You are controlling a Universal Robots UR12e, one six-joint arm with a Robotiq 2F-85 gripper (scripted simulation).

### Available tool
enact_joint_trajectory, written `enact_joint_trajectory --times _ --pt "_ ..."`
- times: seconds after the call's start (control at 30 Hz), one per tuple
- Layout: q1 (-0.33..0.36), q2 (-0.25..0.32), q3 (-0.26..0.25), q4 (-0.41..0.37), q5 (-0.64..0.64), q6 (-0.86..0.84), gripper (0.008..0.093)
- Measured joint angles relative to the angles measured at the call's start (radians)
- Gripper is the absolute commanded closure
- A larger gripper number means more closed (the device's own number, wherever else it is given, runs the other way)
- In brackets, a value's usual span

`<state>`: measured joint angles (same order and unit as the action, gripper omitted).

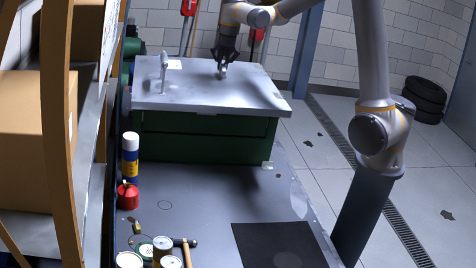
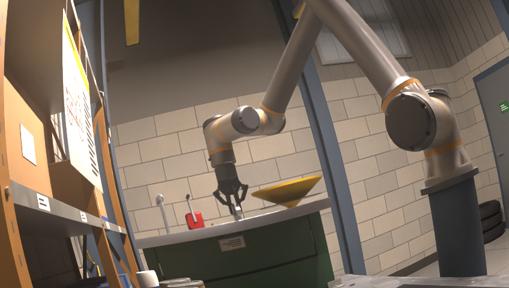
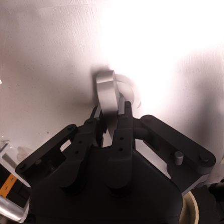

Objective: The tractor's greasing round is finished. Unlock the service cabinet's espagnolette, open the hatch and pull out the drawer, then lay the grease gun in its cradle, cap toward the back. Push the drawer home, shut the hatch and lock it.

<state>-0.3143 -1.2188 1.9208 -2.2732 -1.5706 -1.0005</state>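
Note:
The espagnolette handle (image 3: 107, 96), a short silver lever, stands on the steel top hatch (image 1: 206, 88) of the green service cabinet (image 1: 205, 136), near its back edge. I have my gripper (image 3: 109, 108) closed on this handle (image 1: 222, 71) from above, and my fingers hide its lower part in the wrist camera. A tall silver rod with a knob (image 1: 163, 71) stands upright at the hatch's left side. The gripper (image 2: 234, 208) hangs straight down from the arm. The drawer front (image 1: 205, 122) below the hatch sits flush. I cannot pick out the grease gun.
Behind the cabinet runs a block wall with a blue pillar (image 1: 304, 50). Left stands orange shelving (image 1: 56, 133) with boxes. On the grey bench lie a spray can (image 1: 130, 156), a red can (image 1: 128, 196), tins, a hammer (image 1: 185, 248) and a black mat (image 1: 279, 244). A yellow funnel (image 2: 287, 192) sits right of the gripper.

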Motion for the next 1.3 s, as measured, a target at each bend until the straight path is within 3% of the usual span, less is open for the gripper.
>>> enact_joint_trajectory --times 0.17,0.7,1.3 --pt "0.0 0.0 0.0 0.0 0.0 0.0 0.0934" --pt "0.0 0.0 0.0 0.0 0.0 0.054 0.0934" --pt "0.0 0.0 0.0 0.001 -0.001 0.418 0.0934"
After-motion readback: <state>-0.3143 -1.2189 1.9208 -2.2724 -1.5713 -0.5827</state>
